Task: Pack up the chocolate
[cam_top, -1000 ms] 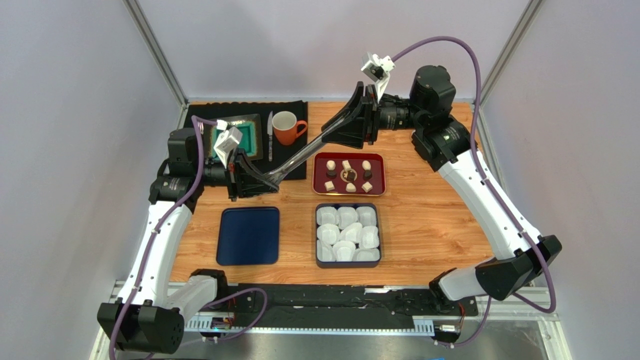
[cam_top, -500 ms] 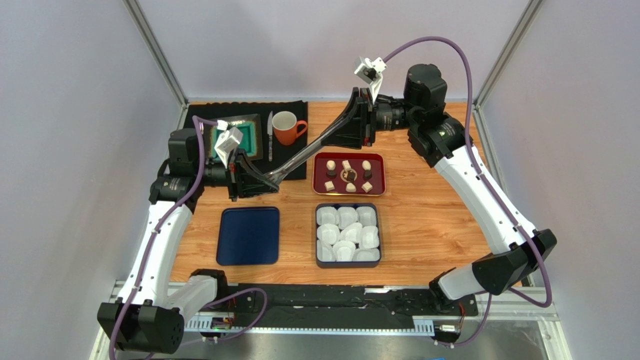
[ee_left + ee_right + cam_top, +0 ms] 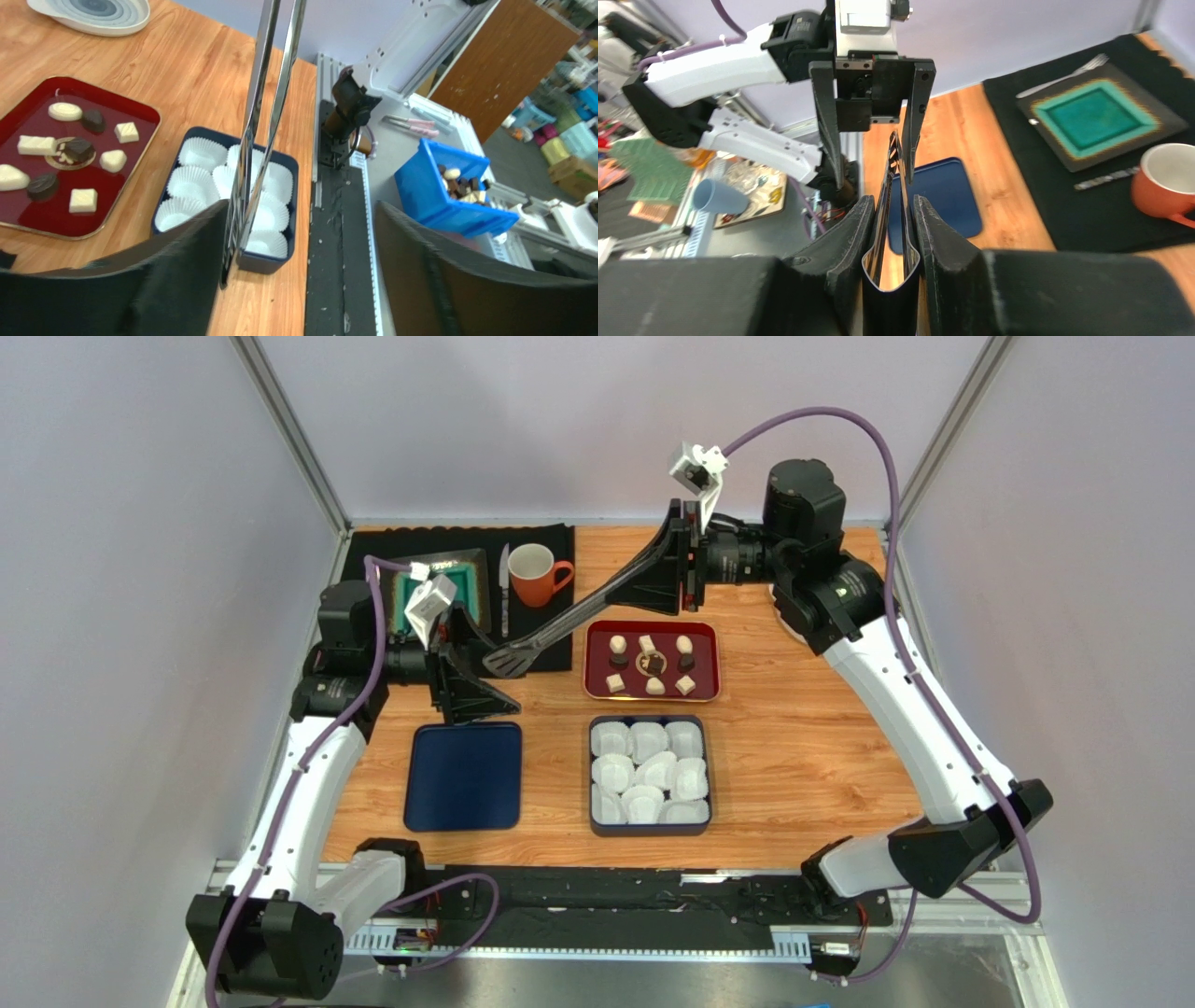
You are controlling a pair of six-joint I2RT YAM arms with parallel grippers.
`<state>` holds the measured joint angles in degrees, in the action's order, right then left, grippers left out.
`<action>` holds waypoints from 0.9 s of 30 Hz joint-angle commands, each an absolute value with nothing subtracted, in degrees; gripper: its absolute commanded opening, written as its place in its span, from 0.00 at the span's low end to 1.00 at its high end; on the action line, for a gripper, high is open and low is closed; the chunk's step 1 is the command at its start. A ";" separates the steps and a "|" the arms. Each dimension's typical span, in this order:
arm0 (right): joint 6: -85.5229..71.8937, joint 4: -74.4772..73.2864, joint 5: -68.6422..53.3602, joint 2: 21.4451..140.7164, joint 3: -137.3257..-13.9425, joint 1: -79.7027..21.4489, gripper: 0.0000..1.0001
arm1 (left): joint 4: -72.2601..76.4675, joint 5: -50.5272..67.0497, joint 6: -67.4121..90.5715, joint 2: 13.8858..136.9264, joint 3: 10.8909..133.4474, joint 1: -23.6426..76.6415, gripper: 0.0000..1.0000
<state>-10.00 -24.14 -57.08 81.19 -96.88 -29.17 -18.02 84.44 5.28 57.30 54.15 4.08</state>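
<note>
The chocolate (image 3: 648,662), dark and cream pieces, lies on a red tray (image 3: 706,669) at mid-table; the left wrist view shows the pieces (image 3: 77,150) too. My right gripper (image 3: 673,574) is shut on the bent end of metal tongs (image 3: 892,276), whose arms (image 3: 575,620) slant down-left. Both fingers (image 3: 847,241) press the tongs' sides. My left gripper (image 3: 474,683) is open around the tongs' tips (image 3: 242,231). The tips stand close by one finger (image 3: 175,280), with a wide gap to the other.
A navy box (image 3: 596,819) of white paper cups sits below the red tray, its navy lid (image 3: 464,776) to the left. An orange mug (image 3: 533,574), a knife (image 3: 504,588) and a green plate (image 3: 460,588) lie on a black mat at the back left.
My left gripper has opened and let go of the tongs' tips, and has edged forward slightly. The right gripper keeps hold of the tongs' bent end.
</note>
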 commanded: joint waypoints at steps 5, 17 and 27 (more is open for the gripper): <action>-5.98 -31.02 -39.22 74.98 -98.17 -29.00 0.00 | 0.27 94.14 26.37 63.01 52.20 0.35 0.93; -3.95 -35.95 -14.16 67.24 -91.41 -29.00 0.00 | -36.02 33.28 0.18 72.50 67.66 12.29 0.95; -7.73 -34.45 -9.32 75.57 -89.82 -29.18 0.00 | -32.19 11.61 -6.25 64.18 58.04 13.72 0.99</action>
